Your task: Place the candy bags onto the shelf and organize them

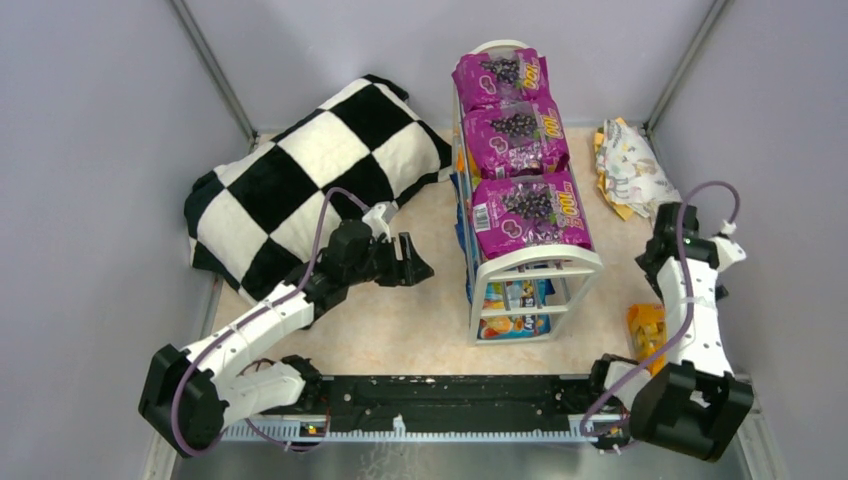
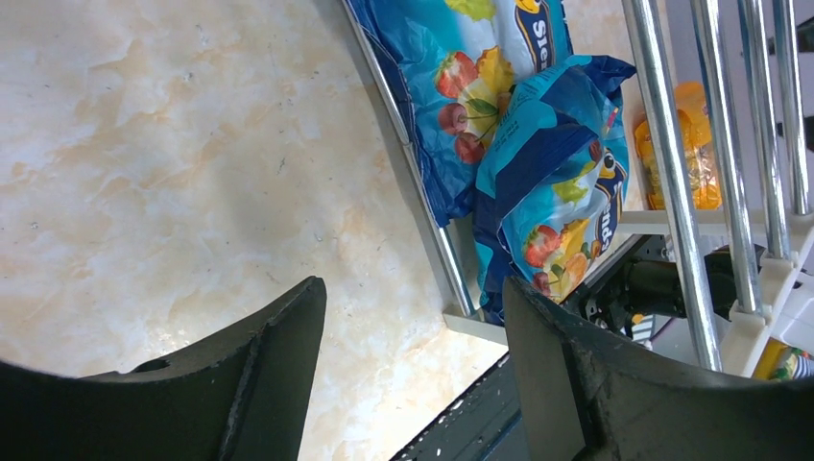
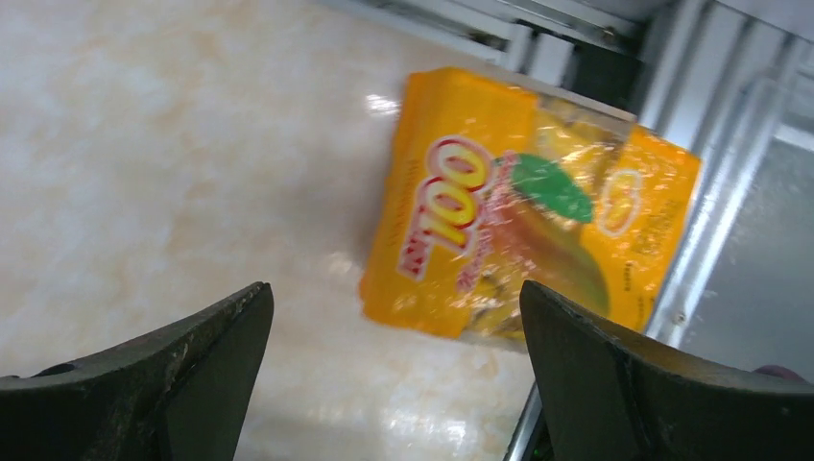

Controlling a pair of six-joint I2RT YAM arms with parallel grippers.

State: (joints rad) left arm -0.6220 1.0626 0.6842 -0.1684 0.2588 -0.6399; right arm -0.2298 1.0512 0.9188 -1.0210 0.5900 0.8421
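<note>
The white wire shelf stands mid-table with three purple candy bags in a row on its top tier. Blue fruit-print bags lie on the lower tier behind the shelf rods. An orange candy bag lies flat on the table right of the shelf, near the table's edge. My left gripper is open and empty, just left of the shelf's near end. My right gripper is open and empty, hanging just short of the orange bag.
A black-and-white checkered cushion fills the back left. A crumpled pastel-print packet lies at the back right by the wall. The black base rail runs along the near edge. Grey walls close in both sides.
</note>
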